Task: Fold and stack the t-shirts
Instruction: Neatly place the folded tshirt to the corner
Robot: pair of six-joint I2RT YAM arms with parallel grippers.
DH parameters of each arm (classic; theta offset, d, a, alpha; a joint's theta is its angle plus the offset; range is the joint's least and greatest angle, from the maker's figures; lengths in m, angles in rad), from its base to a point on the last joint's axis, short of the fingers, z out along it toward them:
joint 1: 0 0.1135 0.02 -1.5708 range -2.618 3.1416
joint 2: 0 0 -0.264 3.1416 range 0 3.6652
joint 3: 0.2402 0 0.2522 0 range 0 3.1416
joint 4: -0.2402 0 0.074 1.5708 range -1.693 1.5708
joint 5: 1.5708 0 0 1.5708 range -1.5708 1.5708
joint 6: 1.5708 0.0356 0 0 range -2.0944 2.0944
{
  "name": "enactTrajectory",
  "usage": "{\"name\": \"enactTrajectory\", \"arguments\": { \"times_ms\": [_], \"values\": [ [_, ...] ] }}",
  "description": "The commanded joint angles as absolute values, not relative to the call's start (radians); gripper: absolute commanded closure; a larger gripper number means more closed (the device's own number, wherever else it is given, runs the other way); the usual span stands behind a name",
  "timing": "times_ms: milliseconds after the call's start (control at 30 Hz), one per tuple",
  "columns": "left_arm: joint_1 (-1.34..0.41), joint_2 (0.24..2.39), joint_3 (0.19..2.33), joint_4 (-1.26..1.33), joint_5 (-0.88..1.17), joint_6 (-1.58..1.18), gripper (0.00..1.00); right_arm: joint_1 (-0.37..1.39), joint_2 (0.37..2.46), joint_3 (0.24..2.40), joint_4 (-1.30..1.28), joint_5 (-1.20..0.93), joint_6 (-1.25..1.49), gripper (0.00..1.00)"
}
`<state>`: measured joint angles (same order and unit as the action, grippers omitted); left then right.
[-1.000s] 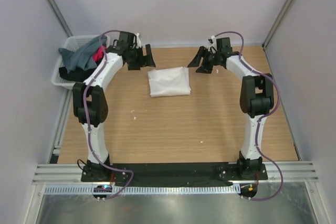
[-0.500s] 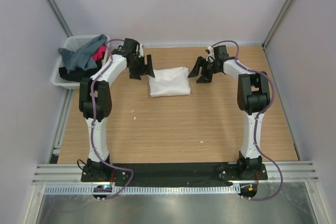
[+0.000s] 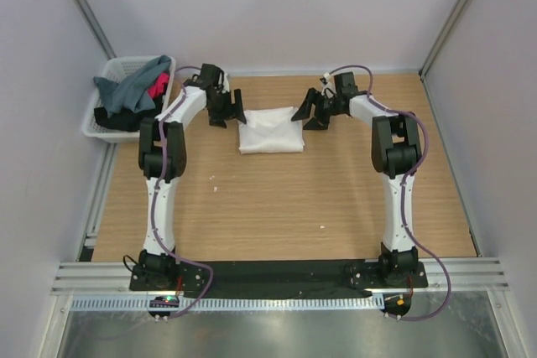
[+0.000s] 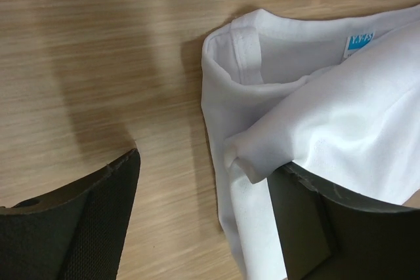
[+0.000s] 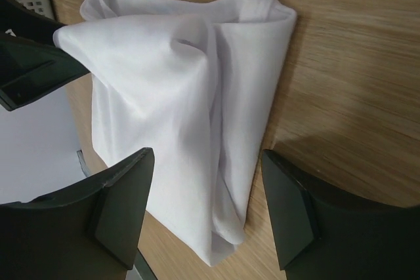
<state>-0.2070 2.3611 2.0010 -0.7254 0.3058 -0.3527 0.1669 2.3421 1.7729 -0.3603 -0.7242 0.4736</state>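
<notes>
A folded white t-shirt (image 3: 270, 130) lies on the wooden table at the far middle. My left gripper (image 3: 228, 112) is at its far left corner and my right gripper (image 3: 307, 115) at its far right corner. In the left wrist view the white t-shirt (image 4: 315, 116) shows its collar and a small blue label (image 4: 359, 40). The left gripper (image 4: 203, 221) is open, with the shirt's left edge between its fingers and a fold resting on the right finger (image 4: 328, 227). In the right wrist view the right gripper (image 5: 207, 211) is open astride the white t-shirt's (image 5: 190, 96) edge.
A white lattice basket (image 3: 94, 123) stands at the far left by the wall, holding a grey-teal t-shirt (image 3: 130, 90), a pink-red one (image 3: 157, 85) and a black one (image 3: 117, 119). Walls and metal posts close in the table on three sides.
Both grippers have moved inward and down to the white t-shirt's far corners. The left jaws have narrowed slightly. The shirt's edge has lifted a little at the left gripper.
</notes>
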Motion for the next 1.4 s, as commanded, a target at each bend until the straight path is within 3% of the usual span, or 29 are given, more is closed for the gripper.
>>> {"name": "enactTrajectory", "arguments": {
  "times_ms": [0, 300, 400, 500, 533, 567, 900, 1367],
  "values": [
    [-0.204, 2.397, 2.052, -0.692, 0.325, -0.337, 0.22, 0.209, 2.394, 1.786, -0.354, -0.721, 0.486, 0.27],
    [-0.213, 2.427, 2.069, -0.678, 0.344, -0.351, 0.24, 0.225, 2.411, 1.787, -0.345, -0.707, 0.494, 0.35],
    [-0.221, 2.425, 2.056, -0.680, 0.345, -0.354, 0.24, 0.225, 2.405, 1.783, -0.333, -0.703, 0.492, 0.50],
    [-0.233, 2.415, 2.052, -0.680, 0.333, -0.351, 0.24, 0.224, 2.392, 1.802, -0.374, -0.649, 0.447, 0.81],
    [-0.236, 2.408, 2.056, -0.681, 0.322, -0.345, 0.24, 0.216, 2.381, 1.810, -0.396, -0.629, 0.424, 0.96],
    [-0.239, 2.389, 2.057, -0.680, 0.312, -0.339, 0.22, 0.210, 2.363, 1.819, -0.416, -0.614, 0.376, 0.99],
    [-0.239, 2.217, 2.054, -0.712, 0.176, -0.236, 0.17, 0.012, 2.192, 1.815, -0.598, -0.445, 0.073, 0.98],
    [-0.259, 2.085, 1.925, -0.724, 0.167, -0.199, 0.18, -0.193, 2.164, 1.923, -0.629, -0.203, -0.184, 0.99]
  ]
}}
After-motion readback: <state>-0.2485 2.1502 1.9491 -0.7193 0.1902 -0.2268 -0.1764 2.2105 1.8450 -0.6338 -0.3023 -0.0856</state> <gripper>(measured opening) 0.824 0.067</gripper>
